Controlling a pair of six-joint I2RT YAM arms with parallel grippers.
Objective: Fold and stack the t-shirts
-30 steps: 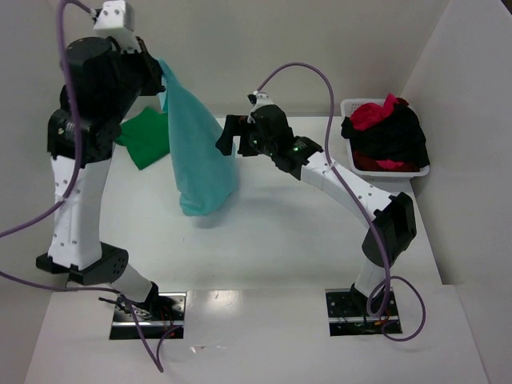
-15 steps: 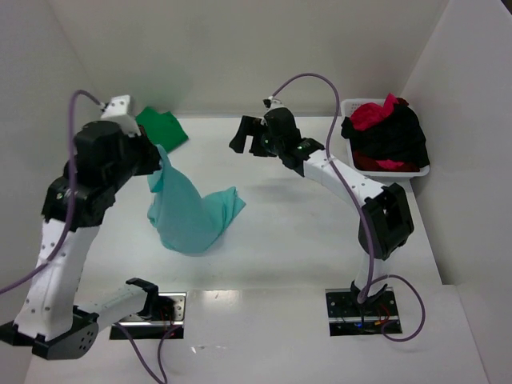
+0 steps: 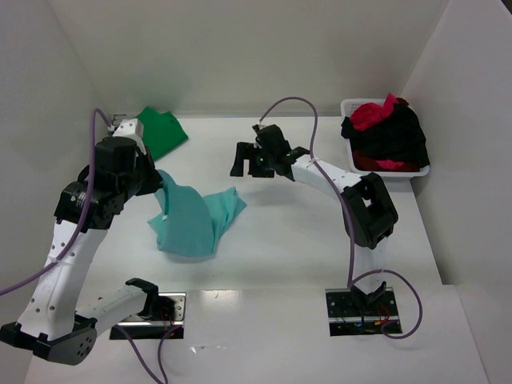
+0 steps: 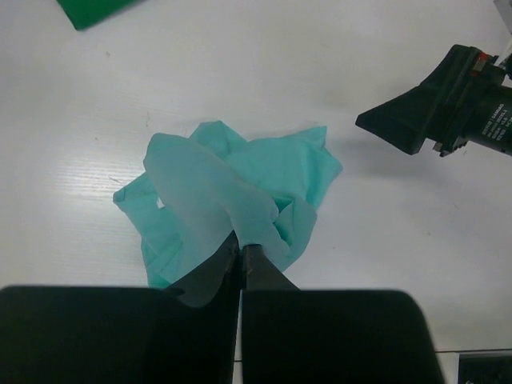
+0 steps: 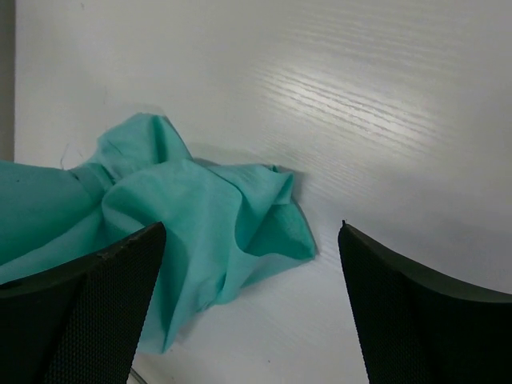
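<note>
A light teal t-shirt [image 3: 196, 220] lies crumpled on the table left of centre, one part lifted. My left gripper [image 3: 164, 186] is shut on that raised fold, and the cloth [image 4: 232, 192] drapes from between the closed fingers [image 4: 240, 260]. A dark green t-shirt [image 3: 160, 132] lies folded at the back left, its corner [image 4: 92, 10] showing in the left wrist view. My right gripper [image 3: 242, 160] hovers open above the table, behind and right of the teal shirt [image 5: 184, 216], with nothing between its fingers [image 5: 104, 296]. Red and black t-shirts [image 3: 388, 132] fill the basket.
A white plastic basket [image 3: 420, 170] stands at the back right against the wall. White walls enclose the table on the left, back and right. The arm bases [image 3: 148, 314] sit at the near edge.
My left arm has come down from high up, lowering the teal t-shirt from hanging to crumpled on the table. My right gripper has come down toward the table and stayed open.
</note>
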